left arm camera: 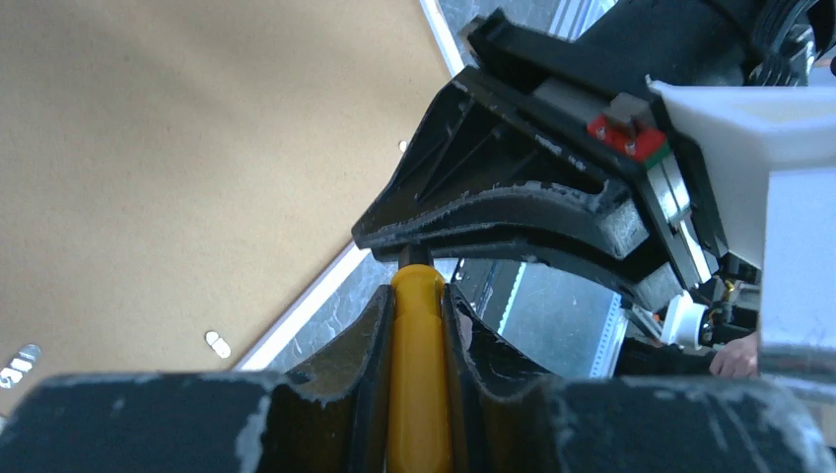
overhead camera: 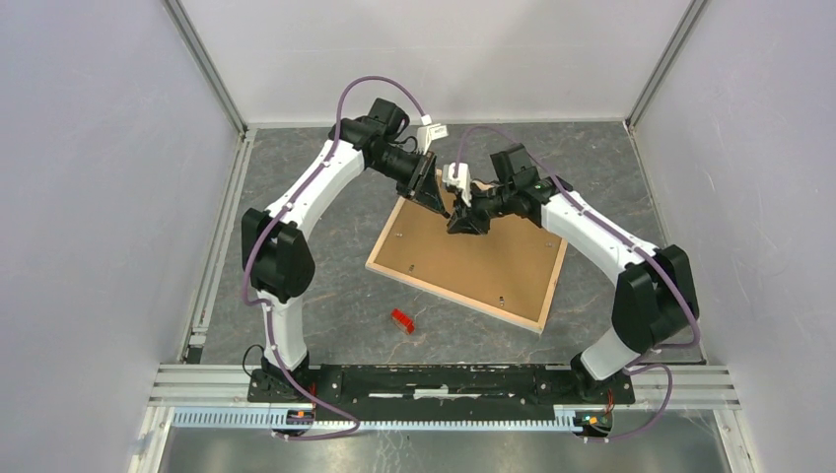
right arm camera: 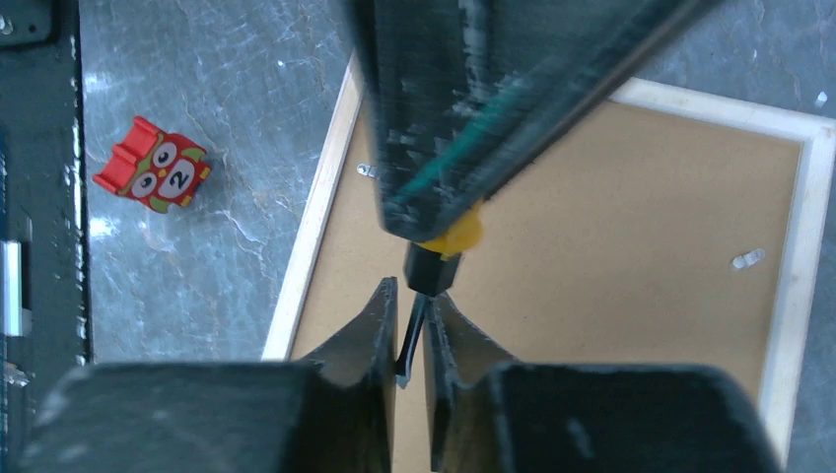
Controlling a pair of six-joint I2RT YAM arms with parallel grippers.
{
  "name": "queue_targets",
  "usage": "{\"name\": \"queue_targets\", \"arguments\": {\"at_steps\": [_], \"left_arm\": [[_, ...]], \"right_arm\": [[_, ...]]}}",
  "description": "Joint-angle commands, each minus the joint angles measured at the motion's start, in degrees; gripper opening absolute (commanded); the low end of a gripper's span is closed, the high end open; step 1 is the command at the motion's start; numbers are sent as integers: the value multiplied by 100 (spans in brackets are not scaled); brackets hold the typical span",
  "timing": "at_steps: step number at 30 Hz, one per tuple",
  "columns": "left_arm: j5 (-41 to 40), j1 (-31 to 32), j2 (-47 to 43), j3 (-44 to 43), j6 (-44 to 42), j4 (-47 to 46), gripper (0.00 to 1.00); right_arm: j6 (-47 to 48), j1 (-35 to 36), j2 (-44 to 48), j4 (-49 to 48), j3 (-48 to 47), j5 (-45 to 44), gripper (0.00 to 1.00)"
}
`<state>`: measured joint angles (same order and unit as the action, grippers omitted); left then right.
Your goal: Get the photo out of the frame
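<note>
1. Table (overhead camera: 325, 296): grey, marbled surface carrying all items.
2. Frame (right arm camera: 803, 256): lies face down at the centre of the table, rotated out of square with the table edges. Pale wood edges face up.
3. Backing board (overhead camera: 473, 261): plain brown panel seated inside the frame. It covers the photo, which cannot be seen.
4. Left end effector (left arm camera: 416, 296): positioned above the far corner of the frame, clamped on the yellow handle of the screwdriver (left arm camera: 419, 374).
5. Right end effector (right arm camera: 411, 294): faces the left one over the same corner. Its fingers are drawn in on either side of the screwdriver's black shaft, just below the handle.
6. Red owl block (right arm camera: 153, 177): rests on the table, apart from the frame's near edge.
7. Retaining tab (right arm camera: 747, 259): small metal tab on the backing board, just beside the frame edge.
</note>
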<state>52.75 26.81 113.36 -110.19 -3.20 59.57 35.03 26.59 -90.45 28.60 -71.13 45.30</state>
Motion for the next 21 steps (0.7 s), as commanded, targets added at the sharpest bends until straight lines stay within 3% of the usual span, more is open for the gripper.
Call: {"name": "queue_targets", "arguments": {"at_steps": [1,5,8,10,12,13,16,21], "left_arm": [[379,-41,-171,68,680,-476,9],[411,-265,-283,353,1243,-989,21],[234,-474,-567,771,1997,-1873,34],[68,-590,-884,1289,2810,-2868,49],[-205,-657,-1185,1789,3567,-3805,76],[-280,-667,-1324,2057,3909,-4310,82],[-441,-671,-1470,2354,4425,-5063,84],[-687,-688,-1405,2418,4849,-5526,77]], "right_arm": [[-331,122,-157,-297,-396,120,0],[-722,126,-136,-518,-387,-25,0],[-1256,100,-128,-850,-377,-15,0],[-1721,87,-131,-1172,-367,-13,0],[-2353,26,-142,-1616,-273,-73,0],[-2743,-14,-139,-1896,-193,-78,0],[-3762,-109,-116,-2696,76,-90,0],[-4387,-113,-228,-3298,20,93,0]]}}
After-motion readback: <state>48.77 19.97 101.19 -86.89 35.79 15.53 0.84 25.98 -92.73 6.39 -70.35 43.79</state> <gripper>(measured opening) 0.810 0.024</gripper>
